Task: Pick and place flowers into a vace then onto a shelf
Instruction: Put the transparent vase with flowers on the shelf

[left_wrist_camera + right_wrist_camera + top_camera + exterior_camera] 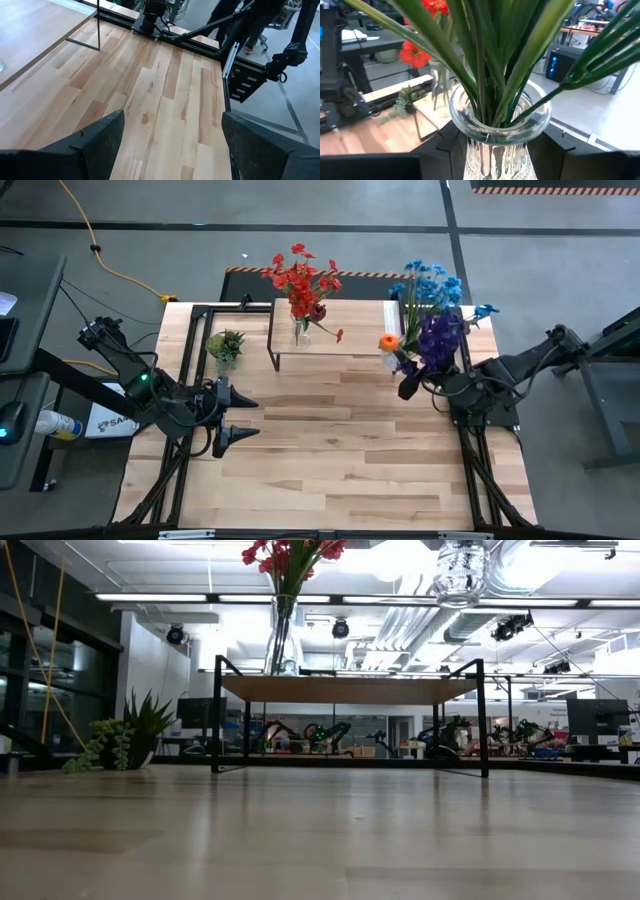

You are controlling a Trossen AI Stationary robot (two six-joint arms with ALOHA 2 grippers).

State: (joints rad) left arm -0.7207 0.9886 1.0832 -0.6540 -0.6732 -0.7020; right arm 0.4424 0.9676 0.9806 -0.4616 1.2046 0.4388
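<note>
Your right gripper (495,150) is clamped around the neck of a glass vase (497,125) holding the blue, purple and orange flowers (432,315), lifted by the right end of the shelf (345,330). You look to be mid-placement: next, set it down beside the red-flower vase (301,330) there. Your left gripper (235,420) waits spread open, near left.

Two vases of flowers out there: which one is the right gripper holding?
The glass vase with the blue, purple and orange flowers, gripped by the right gripper beside the shelf's right end. The red-flower vase stands free on the shelf.
</note>
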